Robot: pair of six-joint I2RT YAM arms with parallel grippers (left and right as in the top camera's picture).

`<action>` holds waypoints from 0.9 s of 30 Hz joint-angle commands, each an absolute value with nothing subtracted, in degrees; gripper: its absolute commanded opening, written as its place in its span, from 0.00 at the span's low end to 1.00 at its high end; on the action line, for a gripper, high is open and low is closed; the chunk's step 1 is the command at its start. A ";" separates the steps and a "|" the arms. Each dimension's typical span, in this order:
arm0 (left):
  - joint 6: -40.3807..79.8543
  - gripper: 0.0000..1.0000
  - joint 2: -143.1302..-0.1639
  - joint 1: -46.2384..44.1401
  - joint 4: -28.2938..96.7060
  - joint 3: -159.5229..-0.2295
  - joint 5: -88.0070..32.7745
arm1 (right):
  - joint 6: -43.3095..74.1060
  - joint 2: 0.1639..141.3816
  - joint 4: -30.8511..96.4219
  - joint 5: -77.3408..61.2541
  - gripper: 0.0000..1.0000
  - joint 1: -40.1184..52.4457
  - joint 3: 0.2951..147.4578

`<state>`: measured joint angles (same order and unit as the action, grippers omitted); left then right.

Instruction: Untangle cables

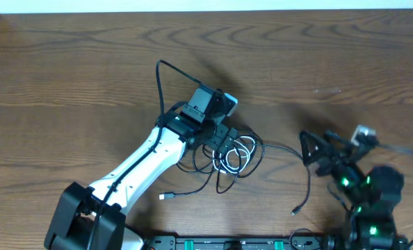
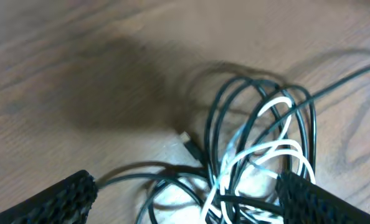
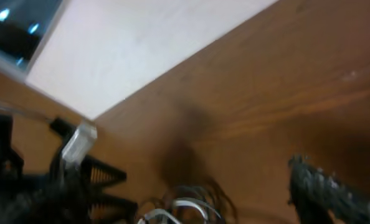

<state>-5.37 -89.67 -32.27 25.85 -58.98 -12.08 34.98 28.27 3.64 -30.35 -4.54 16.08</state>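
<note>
The cables (image 1: 238, 156) lie in a tangle at the table's middle: several thin black cords looped together with one white cord (image 1: 229, 161). One black cord runs right to a plug (image 1: 297, 210), and another ends at a plug (image 1: 165, 197) near the front. My left gripper (image 1: 222, 141) is open and low over the tangle. In the left wrist view the black loops (image 2: 235, 118) and the white cord (image 2: 278, 149) lie between its spread fingers (image 2: 185, 205). My right gripper (image 1: 325, 149) is open and empty to the right of the tangle, which shows blurred in the right wrist view (image 3: 185, 208).
The wooden table (image 1: 74, 69) stretches wide to the left and back. The arm bases and a black rail (image 1: 227, 243) line the front edge. A thicker black cable (image 1: 161, 83) arcs up from the left arm.
</note>
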 commanded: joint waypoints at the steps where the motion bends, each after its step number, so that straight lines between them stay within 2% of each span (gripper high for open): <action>1: -3.92 0.93 -86.24 -28.82 25.21 -60.25 -10.87 | 26.83 42.74 8.10 -37.80 0.99 -4.27 26.17; 5: -3.92 0.93 -81.65 -23.97 25.21 -60.25 -10.87 | 22.61 58.06 14.90 -43.53 0.99 -3.36 36.32; 8: -3.99 0.93 -78.00 -19.90 25.41 -60.25 -10.85 | 20.53 69.78 19.81 -44.29 0.99 0.58 44.03; 11: -3.99 0.93 -76.09 -17.19 26.33 -60.25 -10.87 | 20.51 76.49 19.59 -43.79 0.99 5.82 47.90; 16: -3.92 0.94 -75.05 -12.73 30.04 -60.25 -10.87 | 19.66 83.35 17.19 -33.67 0.99 15.92 49.23; 19: -3.95 0.93 -75.05 -11.27 31.77 -60.25 -10.87 | 11.97 86.04 17.21 -29.30 0.99 19.70 49.21; 21: -3.95 0.93 -75.05 -10.41 32.34 -60.25 -10.87 | 11.25 87.96 17.06 -23.90 0.99 21.65 49.06; 23: -3.95 0.93 -75.05 -9.80 32.58 -60.25 -10.87 | 11.00 89.80 17.08 -19.75 0.97 22.92 49.04; 26: -3.97 0.93 -75.05 -9.67 32.53 -60.25 -10.87 | 5.04 92.92 16.60 -18.72 0.88 23.99 49.04; 27: -3.97 0.93 -75.05 -9.67 32.53 -60.25 -10.87 | 3.22 93.67 16.60 -18.72 0.88 24.01 49.04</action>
<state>-4.45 -75.83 -9.93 32.40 -58.98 -11.22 10.76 91.46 16.75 -22.61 23.35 48.25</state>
